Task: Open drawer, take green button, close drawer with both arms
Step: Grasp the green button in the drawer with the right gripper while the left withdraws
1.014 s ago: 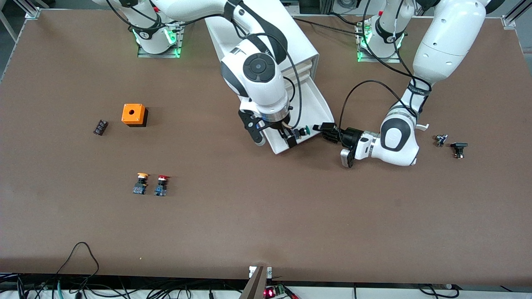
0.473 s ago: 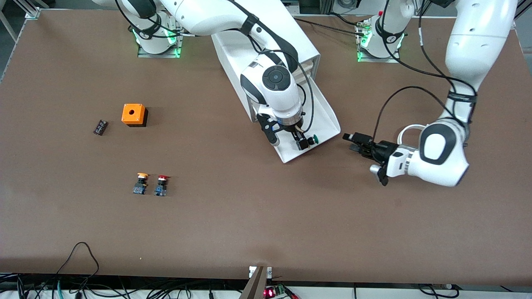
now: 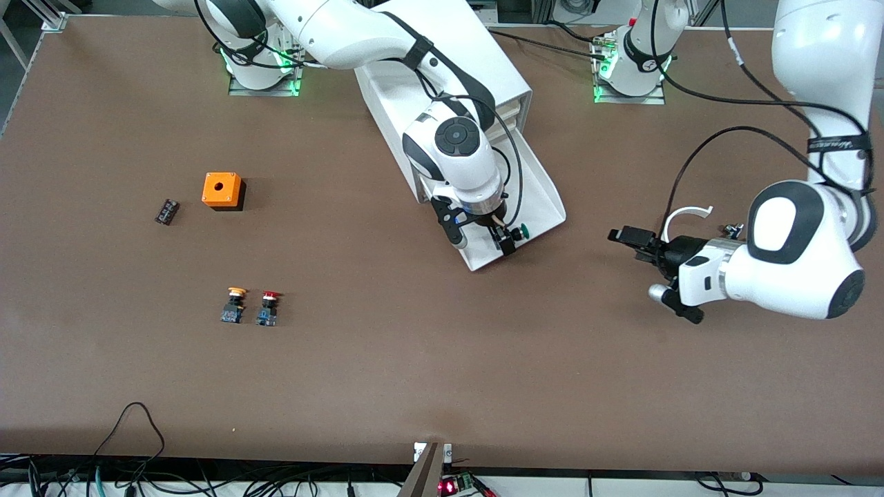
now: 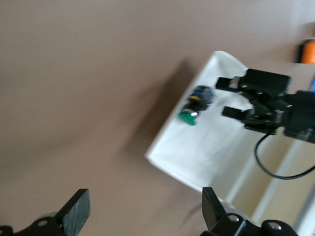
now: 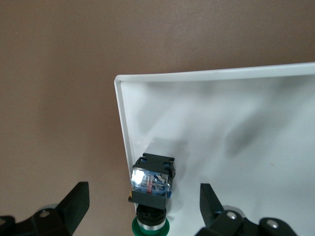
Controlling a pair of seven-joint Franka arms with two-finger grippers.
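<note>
The drawer (image 3: 542,181), lowest of the white cabinet (image 3: 442,48), stands pulled out. The green-capped button (image 3: 521,231) lies on its side in the drawer's front corner. My right gripper (image 3: 481,238) hovers open just over that corner. In the right wrist view the button (image 5: 152,184) lies between the open fingers (image 5: 74,202), untouched, close to the drawer's wall (image 5: 123,128). My left gripper (image 3: 630,243) is open and empty over bare table toward the left arm's end. The left wrist view shows the drawer (image 4: 206,152), the button (image 4: 196,104) and the right gripper (image 4: 231,97).
An orange box (image 3: 222,190) and a small black part (image 3: 166,211) lie toward the right arm's end. An orange-capped button (image 3: 235,305) and a red-capped button (image 3: 268,307) stand nearer the camera. Small parts (image 3: 732,229) and a white curved piece (image 3: 684,214) lie by the left arm.
My left gripper has drawn back from the drawer's front toward the left arm's end. The drawer has slid farther out. My right gripper has followed the drawer's front corner with the button.
</note>
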